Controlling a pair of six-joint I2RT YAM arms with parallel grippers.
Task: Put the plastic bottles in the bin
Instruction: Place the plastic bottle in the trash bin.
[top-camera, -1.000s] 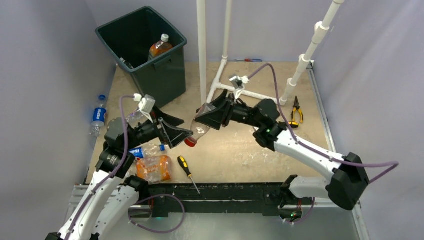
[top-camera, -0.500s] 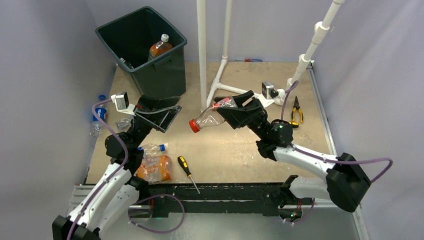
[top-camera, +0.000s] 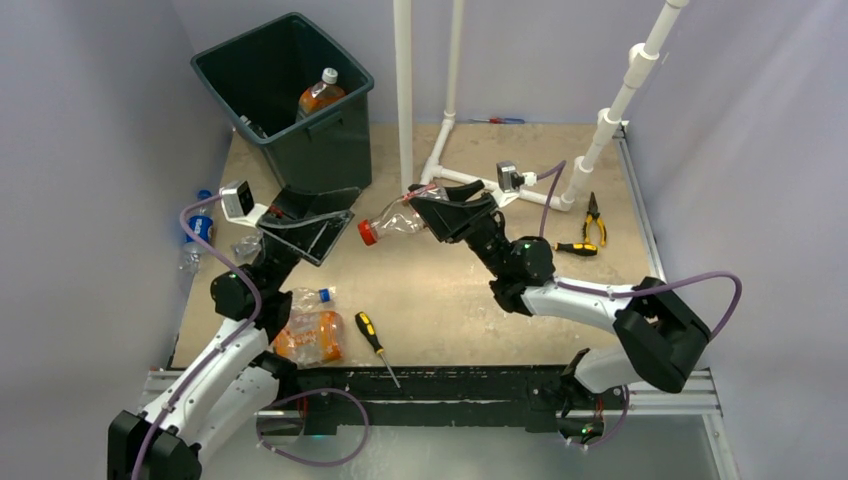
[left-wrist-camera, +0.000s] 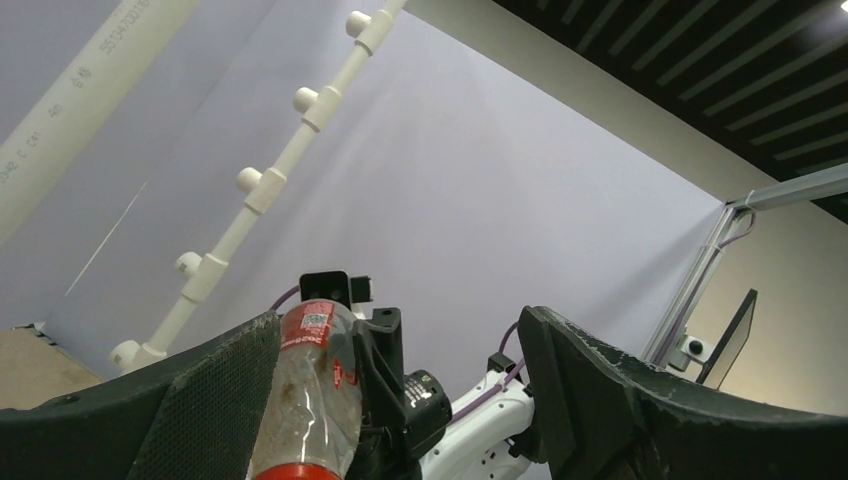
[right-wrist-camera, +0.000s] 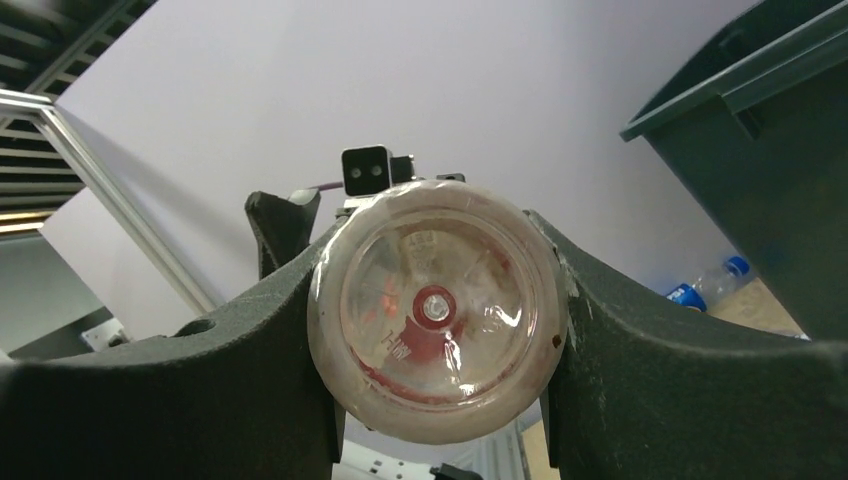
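Six bottles: an orange bottle inside the one bin at upper left, a red-capped bottle at centre, and four on the tabletop at left: a Pepsi bottle, a crumpled clear bottle, a blue-capped bottle and an orange-labelled bottle. Three screwdrivers: one at lower centre, another at right, and one at the back by the white pipes. One pair of pliers at right.

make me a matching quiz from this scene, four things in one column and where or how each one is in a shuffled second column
1. red-capped bottle
2. orange-label bottle
3. pliers
4. left tool

A. open, holding nothing
B. gripped by the right tool
C. inside the bin
D. lying on the table, right side, by the white pipe

Pairs: 1-B, 2-C, 3-D, 4-A
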